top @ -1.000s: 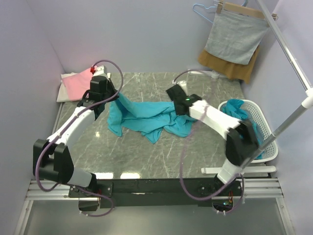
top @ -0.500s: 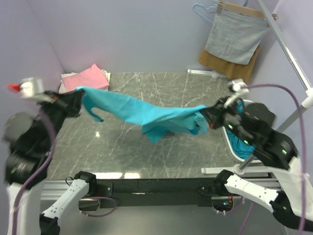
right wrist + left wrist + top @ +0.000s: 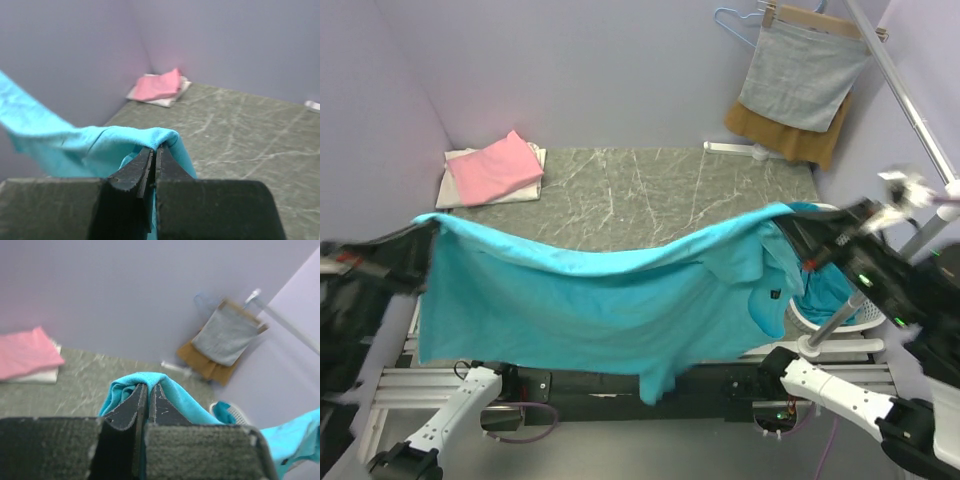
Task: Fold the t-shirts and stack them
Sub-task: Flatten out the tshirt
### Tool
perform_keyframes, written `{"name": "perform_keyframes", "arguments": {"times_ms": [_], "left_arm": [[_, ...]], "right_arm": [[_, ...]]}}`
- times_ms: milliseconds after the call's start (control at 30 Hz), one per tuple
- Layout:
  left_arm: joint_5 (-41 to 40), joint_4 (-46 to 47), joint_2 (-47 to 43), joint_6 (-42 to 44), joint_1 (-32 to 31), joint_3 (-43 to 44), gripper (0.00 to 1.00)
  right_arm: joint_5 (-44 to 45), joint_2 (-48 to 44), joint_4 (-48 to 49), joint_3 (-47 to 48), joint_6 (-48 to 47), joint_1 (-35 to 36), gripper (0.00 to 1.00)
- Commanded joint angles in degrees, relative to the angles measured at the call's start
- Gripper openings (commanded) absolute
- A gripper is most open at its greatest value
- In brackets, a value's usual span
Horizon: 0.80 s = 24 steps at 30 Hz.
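**Left claw** (image 3: 147, 388): black two-finger jaws pressed together, pinching a bunched fold of the bright teal short-sleeved cotton shirt (image 3: 186, 401). The cloth wraps over both fingertips. In the top view this claw (image 3: 418, 240) is blurred, raised at the left side of the table.

**Right claw** (image 3: 154, 150): jaws likewise together, clamped on another fold of the same teal shirt (image 3: 75, 140). In the top view it (image 3: 802, 226) is raised at the right side.

**Teal shirt, held** (image 3: 600, 310): stretched between the two claws, with its upper edge sagging in the middle. The body hangs as a broad sheet below them, off the table, over the near edge and the arm bases. The small neck opening lies toward the right claw.

**Grey marble-patterned tabletop** (image 3: 650, 190): beyond the hanging sheet, below both claws.

**Folded pink shirt** (image 3: 495, 165): far corner beyond the left claw, well apart from it, lying on a folded white shirt (image 3: 455, 185).

**White plastic lattice basket** (image 3: 840, 322): just below the right claw, holding more crumpled teal shirt fabric (image 3: 825, 295).

**Grey rectangular cloth** (image 3: 805, 75): on a hanger on the far wall beyond the right claw, overlapping a mustard-brown cloth (image 3: 790, 138) behind it.
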Motion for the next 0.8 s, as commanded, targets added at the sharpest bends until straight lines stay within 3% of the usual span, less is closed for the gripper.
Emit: {"name": "perform_keyframes", "arguments": {"times_ms": [0, 133, 267, 333, 500, 767], "left_arm": [[-1.1, 3.9, 3.7, -1.4, 0.0, -15.0, 0.01], [-0.3, 19.9, 4.0, -5.1, 0.1, -39.5, 0.01], [-4.1, 31.1, 9.0, -7.3, 0.1, -54.7, 0.01], [-7.3, 35.7, 13.9, -8.8, 0.3, -60.7, 0.01], [-11.4, 48.6, 25.0, -11.4, 1.6, -66.3, 0.01], [-15.6, 59.6, 45.4, -8.3, 4.5, -59.7, 0.01]], "right_arm": [[10.5, 11.2, 5.4, -4.4, -3.8, 0.1, 0.02], [14.1, 21.2, 11.0, -11.5, -4.2, -3.9, 0.03], [4.9, 31.3, 19.2, -20.1, -2.8, -12.2, 0.00], [4.9, 38.1, 23.4, -21.9, -2.2, -15.1, 0.00], [7.2, 52.1, 25.8, -18.7, -2.0, -18.6, 0.00], [7.0, 70.4, 25.8, -3.5, -1.4, -23.1, 0.00]]}}
